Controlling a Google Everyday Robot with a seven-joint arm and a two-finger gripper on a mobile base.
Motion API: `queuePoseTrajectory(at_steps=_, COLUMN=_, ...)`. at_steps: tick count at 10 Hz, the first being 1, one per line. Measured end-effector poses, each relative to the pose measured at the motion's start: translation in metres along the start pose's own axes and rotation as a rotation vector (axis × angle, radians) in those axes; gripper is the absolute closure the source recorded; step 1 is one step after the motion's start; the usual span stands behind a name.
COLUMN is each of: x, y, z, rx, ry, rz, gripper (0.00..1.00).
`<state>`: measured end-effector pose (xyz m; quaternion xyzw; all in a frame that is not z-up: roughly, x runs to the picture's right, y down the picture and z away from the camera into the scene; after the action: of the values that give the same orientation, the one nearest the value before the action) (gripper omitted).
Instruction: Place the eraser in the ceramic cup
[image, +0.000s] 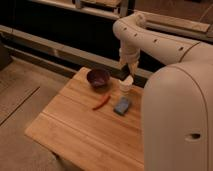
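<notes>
The ceramic cup (126, 86), small and white, stands on the wooden table (80, 130) to the right of a dark purple bowl (98, 77). My gripper (131, 73) hangs from the white arm (150, 40) directly above the cup's rim, pointing down, and is shut. The eraser is hidden; I cannot tell whether it sits in the gripper.
A thin red chilli-like piece (101, 102) lies in front of the bowl. A blue-grey rectangular slab (122, 105) lies just in front of the cup. The robot's large white body (175, 120) covers the table's right side. A dark ledge runs behind the table.
</notes>
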<state>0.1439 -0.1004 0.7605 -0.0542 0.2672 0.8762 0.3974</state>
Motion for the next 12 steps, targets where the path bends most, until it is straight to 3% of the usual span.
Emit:
queuePoseTrajectory(at_steps=8, x=-0.007, y=-0.001, z=-0.001, rx=0.002, ry=-0.011, rz=0.014, gripper=1.00)
queuePoseTrajectory(at_steps=9, x=-0.031, y=-0.008, z=-0.010, rx=0.002, ry=-0.043, rz=0.055, gripper=1.00)
queuePoseTrajectory(at_steps=12, x=-0.074, y=-0.024, z=-0.029, rx=-0.002, ry=-0.097, rz=0.112, gripper=1.00)
